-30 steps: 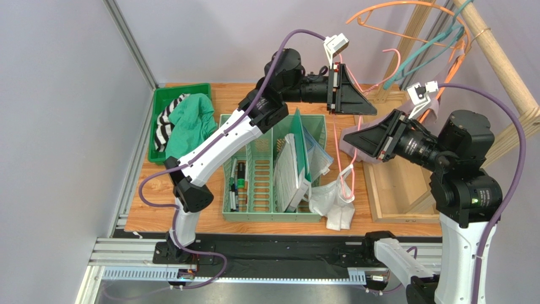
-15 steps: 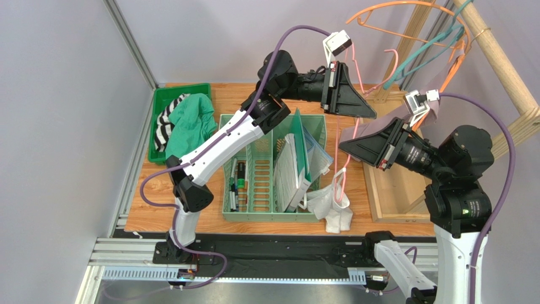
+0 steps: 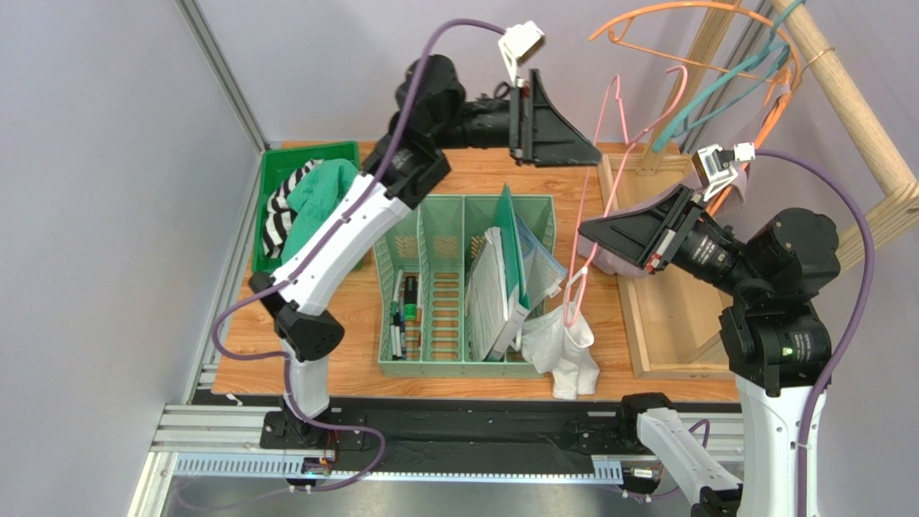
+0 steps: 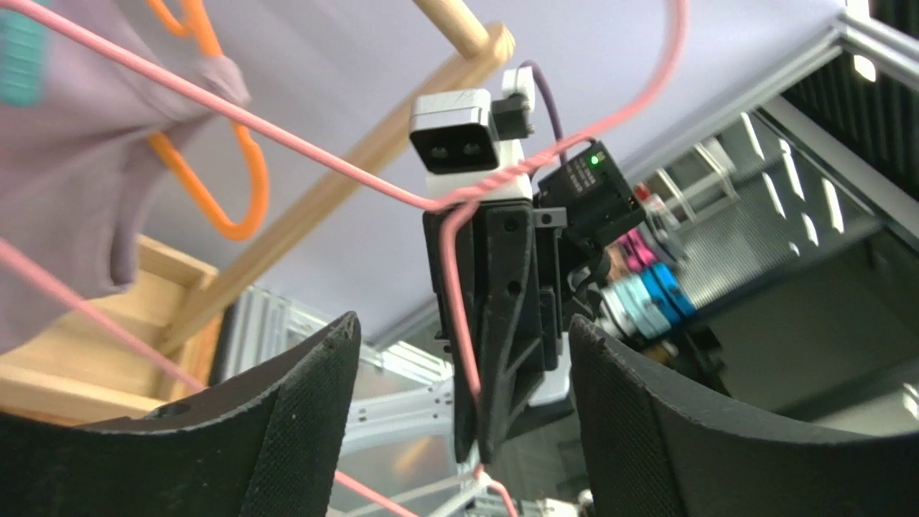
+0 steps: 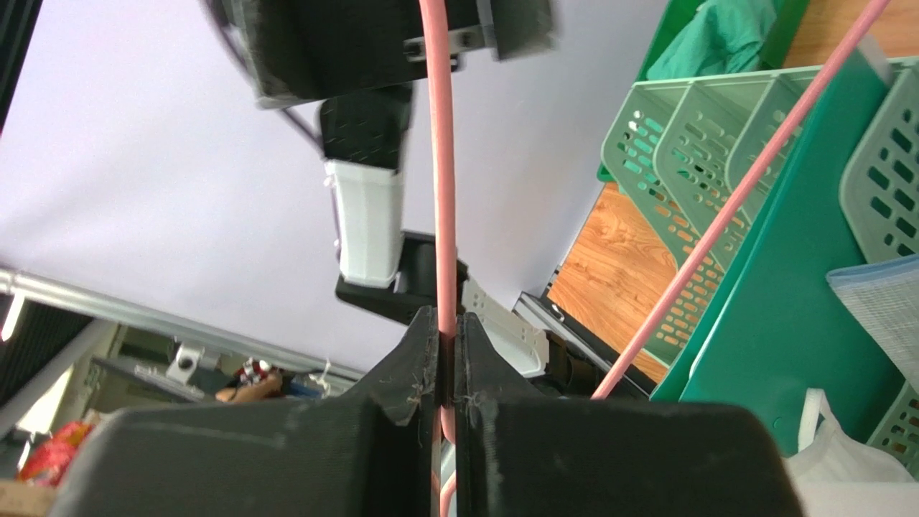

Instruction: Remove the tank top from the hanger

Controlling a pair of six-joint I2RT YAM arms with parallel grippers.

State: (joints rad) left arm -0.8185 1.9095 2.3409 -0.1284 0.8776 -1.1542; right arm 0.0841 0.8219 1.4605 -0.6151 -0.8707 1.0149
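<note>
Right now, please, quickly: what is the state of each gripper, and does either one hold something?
Left gripper: open, holding nothing.
Right gripper: closed on the thin bar of the pink hanger.

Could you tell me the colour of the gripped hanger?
Pink hanger; right wrist view shows best.

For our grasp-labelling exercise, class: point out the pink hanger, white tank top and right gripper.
pink hanger [image 5: 437,162]: right wrist view, straight wire section.
white tank top [image 3: 563,347]: top external view, bunched fabric.
right gripper [image 5: 440,323]: right wrist view, between its fingertips.
</note>
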